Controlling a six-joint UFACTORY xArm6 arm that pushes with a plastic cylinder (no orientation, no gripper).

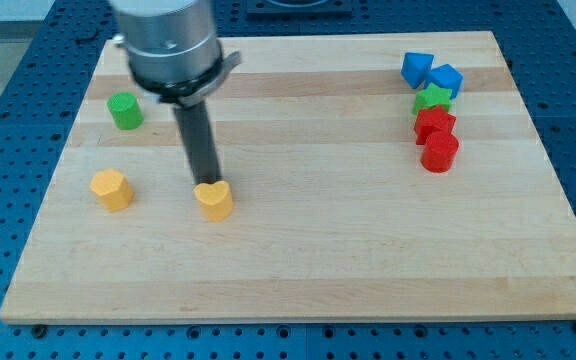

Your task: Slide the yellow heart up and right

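Note:
The yellow heart point(214, 200) lies on the wooden board point(298, 250), left of centre. My tip point(206, 181) stands at the heart's upper left edge, touching it or nearly so. The dark rod runs up from there to the arm's grey metal body at the view's top left. A second yellow block point(111, 189), hexagon-like, lies to the heart's left.
A green block point(125, 110) sits at the upper left. At the upper right is a tight cluster: two blue blocks point(417, 68) point(447, 78), a green star point(432, 98), and two red blocks point(434, 124) point(440, 152).

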